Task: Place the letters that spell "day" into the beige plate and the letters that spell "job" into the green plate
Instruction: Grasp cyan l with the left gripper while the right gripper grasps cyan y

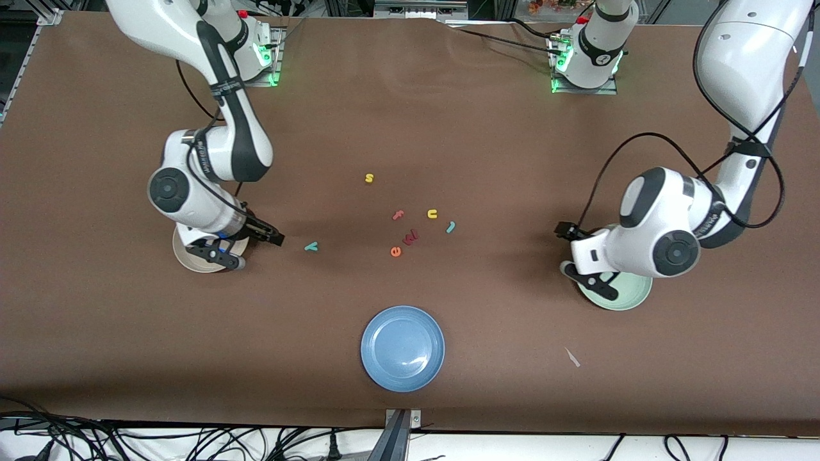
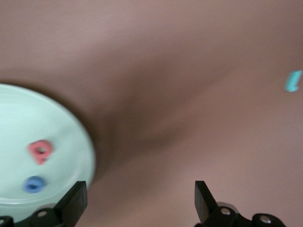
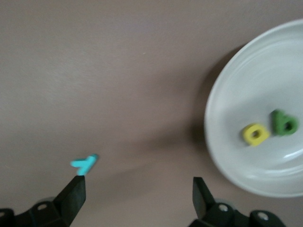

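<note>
The round cream-beige shallow plate (image 3: 222,142) holds two letters, yellow (image 3: 255,134) beside green (image 3: 284,123); the round pale mint-green plate (image 2: 71,137) holds pinkish-red (image 2: 40,151) and blue (image 2: 34,184) letters.

The only readable signs are the toy letters themselves. Lying on the brown surface around the middle of the front view are a yellow "s" (image 1: 369,178) uppermost, below it a pink "f" (image 1: 398,215) beside a yellow "u" (image 1: 432,214), a teal "j" (image 1: 451,226) just under the "u", an orange "e" (image 1: 396,251) lowest, and a teal "y" (image 1: 311,246) off toward the right arm's end. A dark red letter (image 1: 410,237) by the "e" could be "w" or "m"; I cannot tell. In the green plate (image 2: 71,137) lie a blue "o" (image 2: 34,184) and a pinkish-red letter (image 2: 40,151), bowl and stem; in the beige plate (image 3: 222,104) lie a yellow letter (image 3: 255,134) and a green letter (image 3: 284,123). Print on the arms is too small to read.
</note>
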